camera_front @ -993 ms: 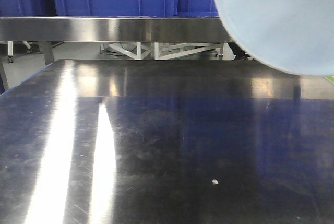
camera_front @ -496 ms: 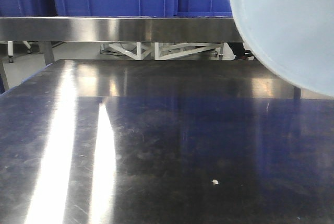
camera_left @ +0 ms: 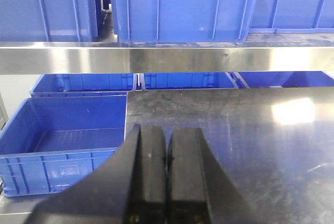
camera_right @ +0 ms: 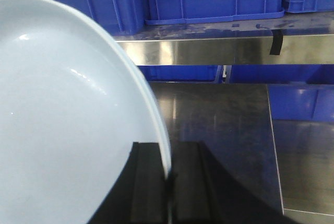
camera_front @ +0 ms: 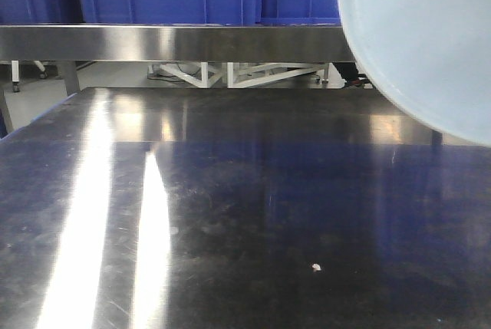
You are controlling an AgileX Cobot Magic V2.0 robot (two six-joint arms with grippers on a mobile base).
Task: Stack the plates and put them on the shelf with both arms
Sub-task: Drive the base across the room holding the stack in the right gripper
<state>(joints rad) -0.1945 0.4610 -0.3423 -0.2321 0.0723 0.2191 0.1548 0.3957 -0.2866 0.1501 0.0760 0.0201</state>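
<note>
Your right end effector [camera_right: 168, 185] grips a pale plate [camera_right: 68, 125] by its rim above the bench [camera_front: 230, 214]. Your left end effector [camera_left: 167, 153] is closed and empty. Stacking likely comes next, but no second plate shows.

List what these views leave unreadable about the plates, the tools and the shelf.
1. Front view: the plate runs off the top and right edges; whatever holds it is out of frame.
2. Right wrist view: the plate's face hides whether a second plate lies behind it; the right tool clamps the rim.
3. Left wrist view: blue crates hide the shelf surface behind its rail; the left tool is shut, empty.
</note>
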